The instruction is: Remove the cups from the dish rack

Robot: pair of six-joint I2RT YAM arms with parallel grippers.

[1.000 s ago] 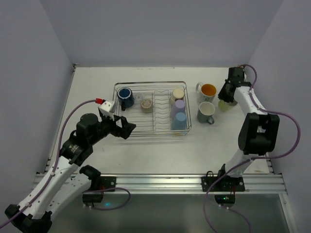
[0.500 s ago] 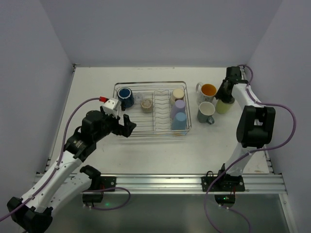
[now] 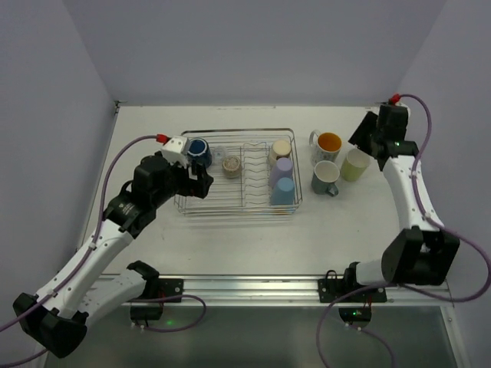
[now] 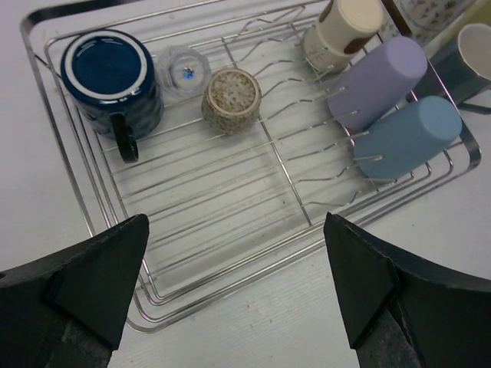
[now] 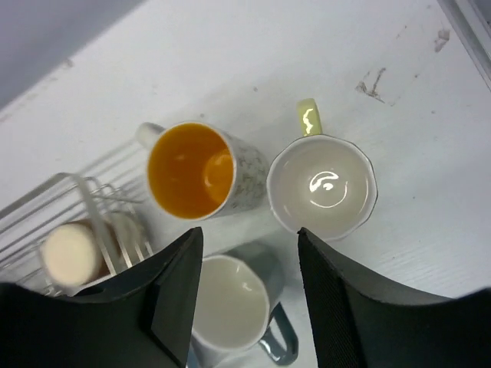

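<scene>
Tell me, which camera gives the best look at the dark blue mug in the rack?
The left wrist view: the dark blue mug appears close and large, with its handle plainly visible. The top view shows it only small and from far above. The right wrist view does not show it.

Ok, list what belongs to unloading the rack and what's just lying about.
Job: dish rack; inside: blue mug, clear glass, speckled cup, cream cup, lavender cup, light-blue cup; out: orange-lined mug, teal mug, yellow-green mug.
Lying about: purple cables, table scuff.
</scene>
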